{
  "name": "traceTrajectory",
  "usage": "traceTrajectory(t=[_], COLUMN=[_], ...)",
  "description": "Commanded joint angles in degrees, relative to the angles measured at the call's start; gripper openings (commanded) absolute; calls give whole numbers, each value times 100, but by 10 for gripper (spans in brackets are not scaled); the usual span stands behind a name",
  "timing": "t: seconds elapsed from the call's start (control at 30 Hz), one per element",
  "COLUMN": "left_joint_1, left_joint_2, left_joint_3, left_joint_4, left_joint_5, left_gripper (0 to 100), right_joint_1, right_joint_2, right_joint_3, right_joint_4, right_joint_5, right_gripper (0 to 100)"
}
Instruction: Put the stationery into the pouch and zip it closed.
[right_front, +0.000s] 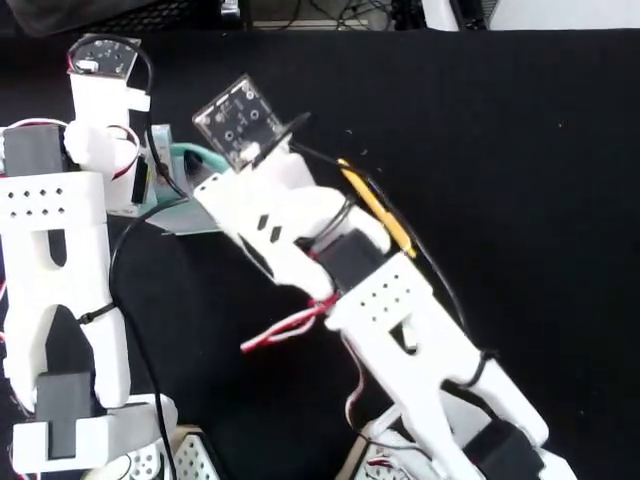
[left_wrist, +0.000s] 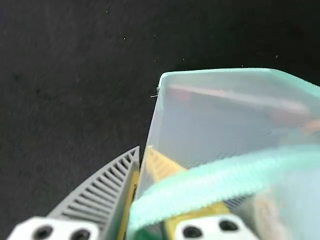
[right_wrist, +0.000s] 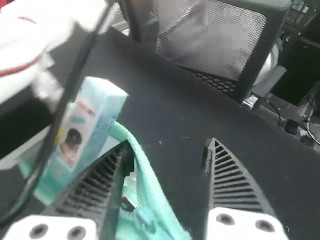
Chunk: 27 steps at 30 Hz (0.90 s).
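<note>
The black table (right_front: 520, 150) takes most of the high view. On it stand two white arms. The left arm (right_front: 60, 250) goes up along the left edge of the frame. The right arm (right_front: 400, 320) comes from the lower right corner and slants to the upper left, and its wrist ends near the middle of the upper half.

The pouch (right_front: 190, 160) lies in the upper left of the high view, between the two wrists. It has mint green edges and a thin, half transparent wall.

In the left wrist view the left gripper (left_wrist: 144, 152) sits at the lower edge of the frame. Its grey ribbed finger (left_wrist: 110, 195) is pressed against the wall of the pouch, so it pinches the pouch at the side. A yellow shape shows just behind that wall; what it is I cannot tell.

In the right wrist view the right gripper (right_wrist: 167, 145) has its two black fingers well apart, and nothing is squeezed between them. The mint edge of the pouch runs just beside one finger. A light blue box (right_wrist: 87, 130) stands upright at the pouch, in the left part of the frame.

A yellow pen (right_front: 375, 205) lies on the table just beside the right arm, outside the pouch.
</note>
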Motion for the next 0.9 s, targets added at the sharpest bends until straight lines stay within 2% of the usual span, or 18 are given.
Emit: traceTrajectory(t=[0.0, 0.17, 0.27, 0.33, 0.37, 0.57, 0.77, 0.87], left_joint_1=[4, 13, -13, -22, -22, -31, -31, -22], left_joint_2=[-202, -677, -651, -642, -677, -703, -695, -695], left_joint_3=[48, 154, 558, 875, 998, 1121, 1121, 1121], left_joint_4=[44, -9, -440, -782, -905, -914, -782, -782], left_joint_5=[0, -9, 9, 9, 9, 18, 18, 18], left_gripper=[29, 29, 29, 29, 29, 29, 29, 29], right_joint_1=[440, 255, 158, 149, 149, 149, 44, 26], right_joint_2=[400, 127, -242, -470, -549, -708, -1745, -2422], right_joint_3=[-268, -286, -277, -286, -286, -312, -699, -822], right_joint_4=[79, 325, 448, 475, 475, 782, 1697, 2171], right_joint_5=[9, 9, 9, 9, 35, 202, 193, 158], right_gripper=[150, 107, 92, 15, 13, 49, 241, 250])
